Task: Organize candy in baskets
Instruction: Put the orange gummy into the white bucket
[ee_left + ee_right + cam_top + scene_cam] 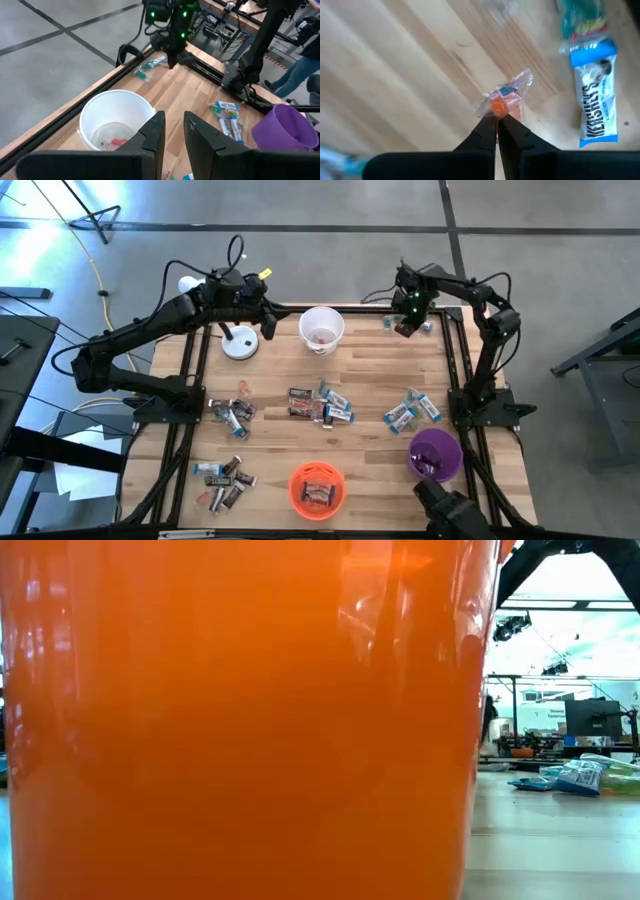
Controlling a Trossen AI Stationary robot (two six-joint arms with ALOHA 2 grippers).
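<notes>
The right gripper point(497, 121) has its jaws clamped on a clear-wrapped orange candy point(501, 101), a blue-and-white bar point(594, 100) lying just beside them on the surface point(395, 75).

My two arms are matte black, built of chunky jointed segments with black cables looping loosely off them. The left arm point(140, 340) carries a small yellow tag near its wrist. Green indicator lights glow on the right arm's point(480, 305) wrist housing. Each ends in two flat, dark, tapering fingers point(152, 132).
</notes>
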